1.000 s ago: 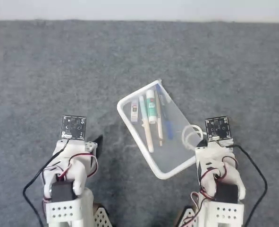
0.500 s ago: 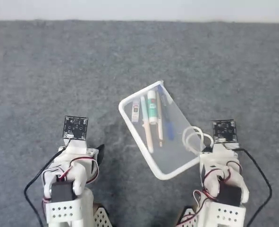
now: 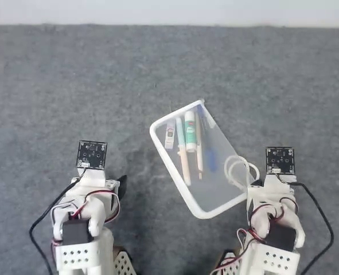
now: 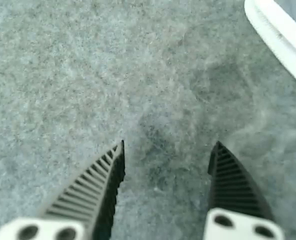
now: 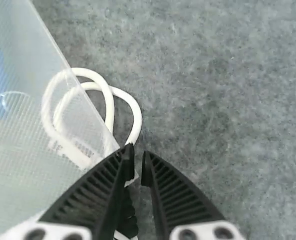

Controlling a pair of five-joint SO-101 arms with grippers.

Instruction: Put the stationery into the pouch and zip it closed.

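Honestly, the clear pouch [image 3: 218,184] looks light and floppy: slick plastic with a stiffer white rim [image 4: 275,35], so I'd guess it slides around on the fuzzy grey carpet [image 3: 71,74]. It lies between the arms, closer to the right one, with pens [image 3: 199,150] and a glue stick [image 3: 190,130] already inside. The best handle is probably the white cord loop [image 5: 95,107] at its corner. The right gripper [image 5: 135,156] looks pinched on that loop's end, while the left gripper [image 4: 165,155] hangs spread wide over bare carpet beside the rim. A pale strip [image 3: 158,11] runs along the far edge.

Left arm [image 3: 80,220] and right arm [image 3: 272,226], low in the high view, are white plastic, with square black camera boards [image 3: 92,154] and red and black cables [image 3: 115,203]. The fingers [image 4: 100,187] are black and ribbed, on white bases with screw holes.
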